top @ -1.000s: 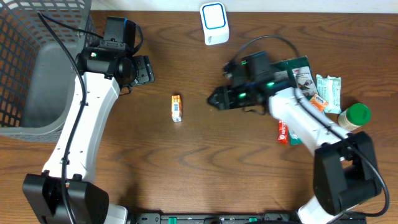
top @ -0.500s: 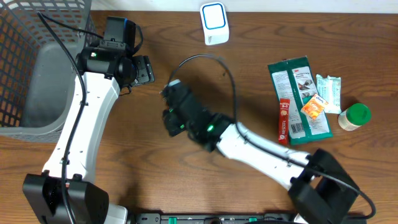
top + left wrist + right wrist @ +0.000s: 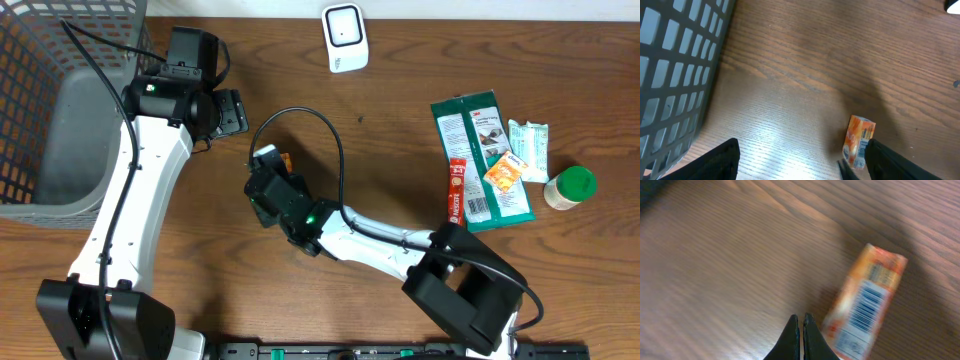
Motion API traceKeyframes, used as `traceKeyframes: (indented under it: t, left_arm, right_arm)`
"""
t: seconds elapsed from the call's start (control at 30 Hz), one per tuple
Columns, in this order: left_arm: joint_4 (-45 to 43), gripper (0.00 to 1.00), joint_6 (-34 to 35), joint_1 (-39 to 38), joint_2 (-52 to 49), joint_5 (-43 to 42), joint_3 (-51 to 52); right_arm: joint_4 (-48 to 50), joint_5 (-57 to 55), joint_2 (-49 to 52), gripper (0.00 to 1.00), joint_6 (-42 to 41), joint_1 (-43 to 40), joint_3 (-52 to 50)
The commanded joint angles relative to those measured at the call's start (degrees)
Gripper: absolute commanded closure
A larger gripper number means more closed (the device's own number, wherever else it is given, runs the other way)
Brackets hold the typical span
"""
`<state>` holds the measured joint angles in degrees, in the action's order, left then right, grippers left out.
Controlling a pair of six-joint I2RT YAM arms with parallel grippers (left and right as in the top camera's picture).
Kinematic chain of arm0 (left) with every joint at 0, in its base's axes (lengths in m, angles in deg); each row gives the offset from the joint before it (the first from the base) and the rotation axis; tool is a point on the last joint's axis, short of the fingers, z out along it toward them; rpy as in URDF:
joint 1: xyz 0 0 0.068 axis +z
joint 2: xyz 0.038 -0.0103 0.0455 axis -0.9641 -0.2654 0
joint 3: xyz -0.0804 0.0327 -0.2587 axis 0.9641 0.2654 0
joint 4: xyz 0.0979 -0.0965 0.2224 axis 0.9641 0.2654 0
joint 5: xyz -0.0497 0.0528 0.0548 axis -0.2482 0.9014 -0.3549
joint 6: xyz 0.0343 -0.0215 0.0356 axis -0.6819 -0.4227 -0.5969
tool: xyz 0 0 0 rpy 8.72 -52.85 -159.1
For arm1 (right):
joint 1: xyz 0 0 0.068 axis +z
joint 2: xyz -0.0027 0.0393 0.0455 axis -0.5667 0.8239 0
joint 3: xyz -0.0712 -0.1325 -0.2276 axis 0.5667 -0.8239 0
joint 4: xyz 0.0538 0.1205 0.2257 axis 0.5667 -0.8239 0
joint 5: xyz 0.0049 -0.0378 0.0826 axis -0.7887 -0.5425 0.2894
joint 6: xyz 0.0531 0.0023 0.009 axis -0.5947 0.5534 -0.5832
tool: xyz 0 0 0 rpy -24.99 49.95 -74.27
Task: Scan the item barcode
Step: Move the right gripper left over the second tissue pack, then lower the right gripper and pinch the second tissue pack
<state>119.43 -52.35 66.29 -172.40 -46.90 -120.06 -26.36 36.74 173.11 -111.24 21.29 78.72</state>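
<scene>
One small orange cardboard box point(image 3: 286, 158) lies on the brown wooden bench point(image 3: 400, 130) overhead; my left tool point(image 3: 802, 150) hangs spread near it; my right tool point(image 3: 801, 327) is pressed together, empty, just beside it, so grasping seems unfinished: I'd reopen and straddle it.

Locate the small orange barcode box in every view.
Overhead: orange box left of centre, mostly hidden under the right arm.
Left wrist: box lower right.
Right wrist: box right of centre, barcode up, beside the shut right gripper.
Shared landmark: the wooden table.
</scene>
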Motion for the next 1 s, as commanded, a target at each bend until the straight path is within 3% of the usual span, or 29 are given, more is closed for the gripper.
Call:
traceKeyframes:
  t: [0.0,0.33,0.4,0.53,0.67,0.97]
  left_arm:
    - [0.22,0.2,-0.31,0.15,1.49,1.14,0.0]
    - [0.22,0.2,-0.31,0.15,1.49,1.14,0.0]
    - [0.22,0.19,-0.31,0.15,1.49,1.14,0.0]
    - [0.22,0.2,-0.31,0.15,1.49,1.14,0.02]
    - [0.22,0.2,-0.31,0.15,1.49,1.14,0.0]
    - [0.22,0.2,-0.31,0.15,1.49,1.14,0.0]
  right_arm:
    - [-1.73,-6.95,-0.44,0.99,0.52,-1.09,0.02]
    - [-12.13,-14.49,-5.2,0.95,0.55,-3.02,0.04]
    - [-12.7,-14.21,-6.01,0.89,0.55,-3.56,0.07]
    - [-13.79,-11.47,-8.9,0.6,2.91,-3.87,1.01]
    - [-16.7,-8.66,-10.95,0.47,3.1,-3.87,3.48]
    - [-13.42,-5.53,-6.14,0.5,1.38,-3.87,4.02]
